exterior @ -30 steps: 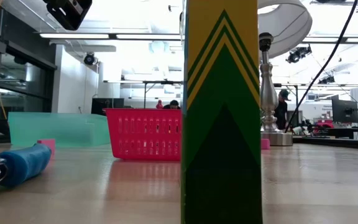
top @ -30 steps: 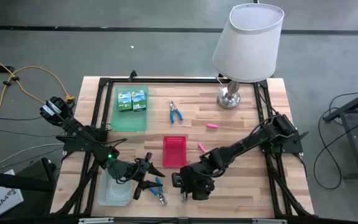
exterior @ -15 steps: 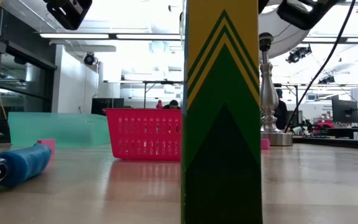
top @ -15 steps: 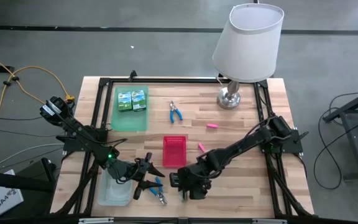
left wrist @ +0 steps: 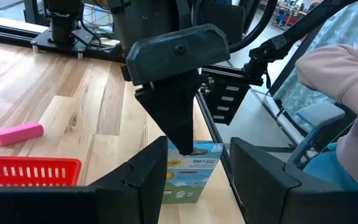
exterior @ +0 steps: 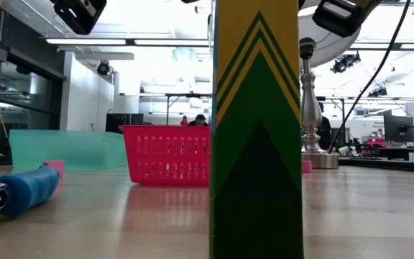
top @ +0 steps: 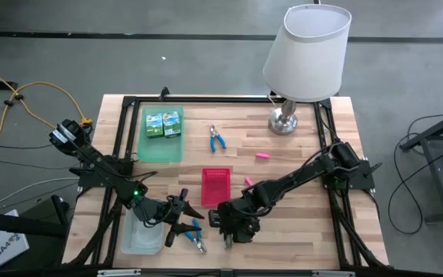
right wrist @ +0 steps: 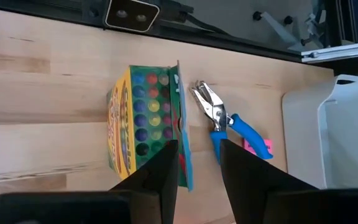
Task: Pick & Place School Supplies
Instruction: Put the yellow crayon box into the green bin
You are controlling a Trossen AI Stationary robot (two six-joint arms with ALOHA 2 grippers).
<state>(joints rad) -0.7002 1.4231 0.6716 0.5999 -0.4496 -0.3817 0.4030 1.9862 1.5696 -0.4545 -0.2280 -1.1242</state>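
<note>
R end effector [top: 228, 231] over upright crayon box [right wrist: 146, 118], fingers spread astride top edge. Go straight down, centre, then pinch. L end effector [top: 177, 218] spread, idle near blue-handled tool [right wrist: 227, 122].

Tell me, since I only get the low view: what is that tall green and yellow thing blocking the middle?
Observer: A crayon box. From above, one face shows rows of coloured dots.
Operator: Is anything reaching for it?
Observer: Yes. The right tool is above it, open, with the box's blue edge in its gap.
Operator: And the blue thing at my left?
Observer: That is the handle of a small metal tool. The left tool, also open, is well above it.
</note>
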